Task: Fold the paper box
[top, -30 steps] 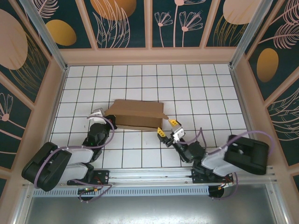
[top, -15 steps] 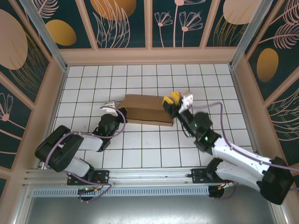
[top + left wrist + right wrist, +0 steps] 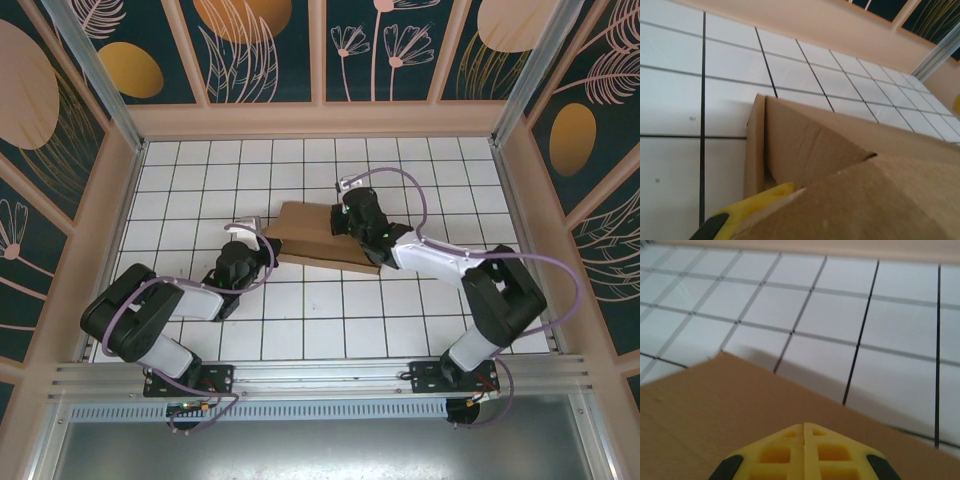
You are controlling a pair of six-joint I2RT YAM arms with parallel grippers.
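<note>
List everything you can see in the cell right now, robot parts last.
paper box: one, plain brown cardboard, partly folded, mid-table between the two grippers.
table: one, white tiles with dark grid lines, under the box.
wall panels: several, dark teal with peach and gold plant patterns, on the left, far and right sides.
rail: one, silver metal, along the near edge.
left arm, right arm: two, black and white, with lilac cables.
left gripper: one, yellow finger at the box's left end, partly behind a flap; jaws unclear.
right gripper: one, yellow, shut, over the box's top.
</note>
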